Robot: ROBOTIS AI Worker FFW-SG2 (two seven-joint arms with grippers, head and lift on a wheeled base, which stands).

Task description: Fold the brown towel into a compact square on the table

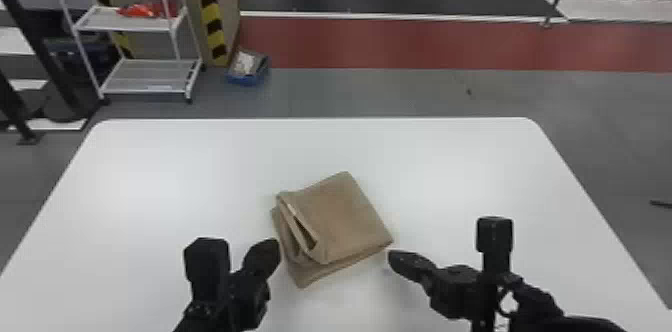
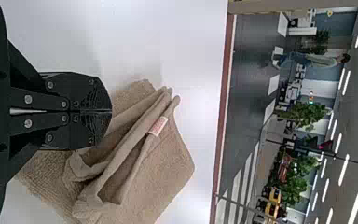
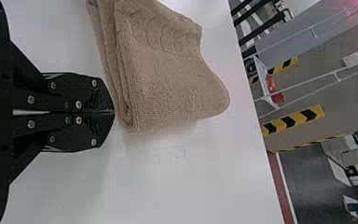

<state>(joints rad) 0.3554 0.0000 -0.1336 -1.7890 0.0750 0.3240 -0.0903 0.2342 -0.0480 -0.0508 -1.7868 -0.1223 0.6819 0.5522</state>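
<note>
Clearly, the left end effector (image 1: 271, 250) has its fingers pressed together beside the brown towel's (image 1: 345, 216) left side; the right end effector (image 1: 397, 258), likewise closed, points inward near its right corner. Both arms enter low over the bench (image 1: 150, 176), where the towel lies folded, left folds gaping.

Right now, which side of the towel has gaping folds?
The left side of the towel, by the left gripper: its folds stand apart there, but lie close together by the right gripper.
</note>
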